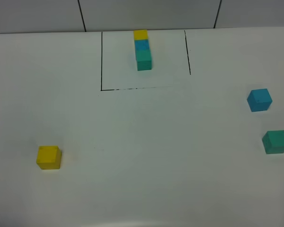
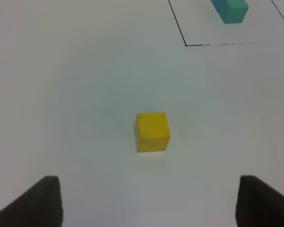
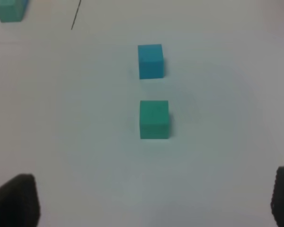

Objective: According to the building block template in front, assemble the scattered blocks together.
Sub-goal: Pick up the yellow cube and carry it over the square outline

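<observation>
Well, starting lower left of the high view: loose yellow cube [image 1: 48,157], flat on the white table [image 1: 142,142], well apart from everything else. Same cube in the left wrist view, ahead of the left gripper [image 2: 151,201], roughly centred between the two dark fingertips [image 2: 47,201], untouched. Jaws wide, holding nothing.

Upper centre: building block template [image 1: 142,49], a joined row of yellow, blue, teal-green, with the yellow end farthest back and the green end nearest. Sits inside a three-sided black-line box [image 1: 102,61] drawn on the table, about midway between the side lines. Tiled wall [image 1: 146,14] behind.

Right side, mid-height: sky blue cube [image 1: 259,100], slightly turned. Below it, near the right edge: teal-green cube [image 1: 275,142], near the blue one but not touching, gap visible. Both outside the box. Both also in the right wrist view, lined up ahead of the right gripper [image 3: 149,196], green nearer, blue beyond. Jaws wide there too, dark fingertips [image 3: 14,201] far out to either side, nothing between them, nothing held.
</observation>
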Action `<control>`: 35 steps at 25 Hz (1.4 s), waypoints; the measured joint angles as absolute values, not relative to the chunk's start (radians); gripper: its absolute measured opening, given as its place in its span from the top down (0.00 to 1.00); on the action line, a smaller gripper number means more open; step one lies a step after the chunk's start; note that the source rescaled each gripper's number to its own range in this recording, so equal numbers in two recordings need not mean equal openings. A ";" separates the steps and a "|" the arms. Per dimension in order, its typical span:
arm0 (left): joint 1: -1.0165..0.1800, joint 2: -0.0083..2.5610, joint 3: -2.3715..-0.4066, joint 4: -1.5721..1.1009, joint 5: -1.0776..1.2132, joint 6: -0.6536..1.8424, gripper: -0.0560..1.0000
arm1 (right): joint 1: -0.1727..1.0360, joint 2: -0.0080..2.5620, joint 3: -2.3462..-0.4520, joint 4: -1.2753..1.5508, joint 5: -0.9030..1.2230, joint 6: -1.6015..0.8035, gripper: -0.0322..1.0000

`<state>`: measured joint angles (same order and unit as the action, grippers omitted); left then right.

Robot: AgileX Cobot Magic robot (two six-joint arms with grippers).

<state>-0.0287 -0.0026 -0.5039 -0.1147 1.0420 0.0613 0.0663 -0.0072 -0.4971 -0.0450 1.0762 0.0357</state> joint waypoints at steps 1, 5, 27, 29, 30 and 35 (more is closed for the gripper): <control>-0.029 -0.003 -0.504 -0.115 1.042 0.061 0.40 | 0.066 -0.007 -0.497 -0.045 1.076 0.036 0.00; -0.029 -0.003 -0.504 -0.115 1.042 0.061 0.40 | 0.066 -0.007 -0.497 -0.045 1.076 0.036 0.00; -0.029 -0.003 -0.504 -0.115 1.042 0.061 0.40 | 0.066 -0.007 -0.497 -0.045 1.076 0.036 0.00; -0.029 -0.003 -0.504 -0.115 1.042 0.061 0.40 | 0.066 -0.007 -0.497 -0.045 1.076 0.036 0.00; -0.029 -0.003 -0.504 -0.115 1.042 0.061 0.40 | 0.066 -0.007 -0.497 -0.045 1.076 0.036 0.00; -0.029 0.000 -0.504 -0.115 1.042 0.061 0.39 | 0.066 -0.007 -0.497 -0.045 1.076 0.036 0.00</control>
